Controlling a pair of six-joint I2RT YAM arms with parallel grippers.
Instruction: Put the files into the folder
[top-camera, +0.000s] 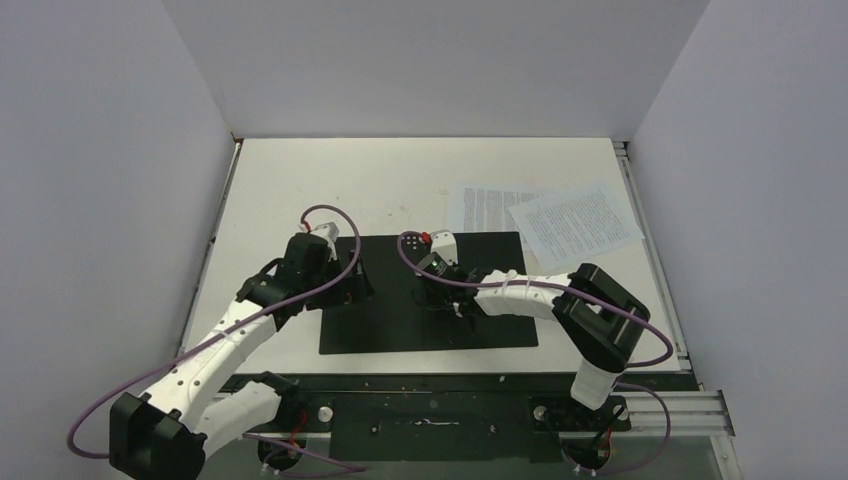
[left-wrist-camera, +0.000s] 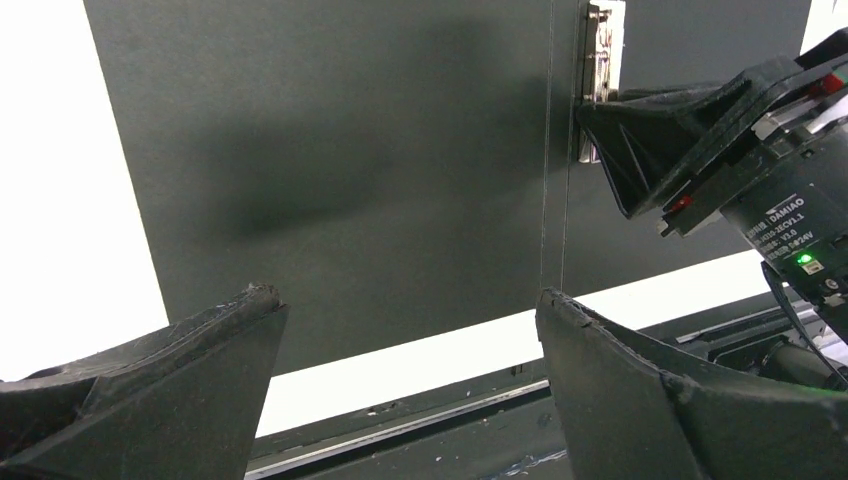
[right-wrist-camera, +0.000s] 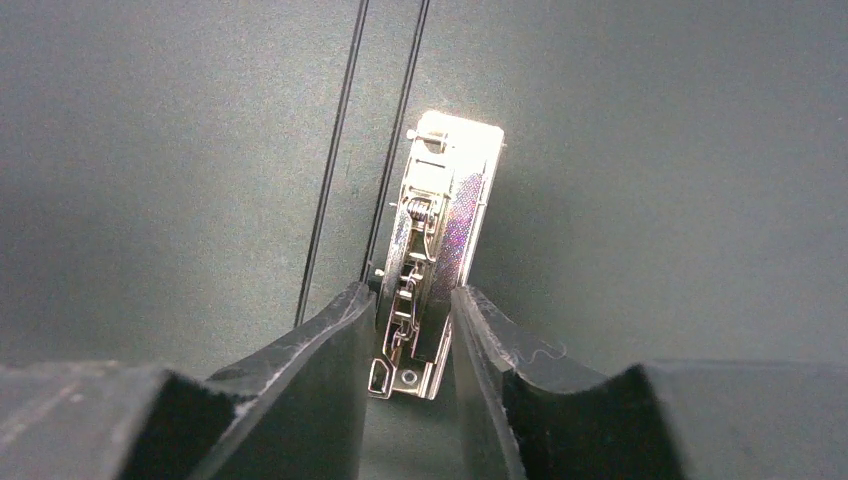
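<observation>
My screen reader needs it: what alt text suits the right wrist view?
The black right tool appears to pinch the near end of a shiny silver metal spring clip fixed to the matte black inside of the folder. Two thin parallel crease lines run beside the clip.

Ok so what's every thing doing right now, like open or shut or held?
folder: open, lying flat, black inside up.
files: two sheets overlapping, outside the folder, on the table past its far right corner.
metal clip: beside the folder's fold, pinched by the right gripper.
left gripper: open, empty, over the folder's left half.
right gripper: shut on the metal clip.
</observation>
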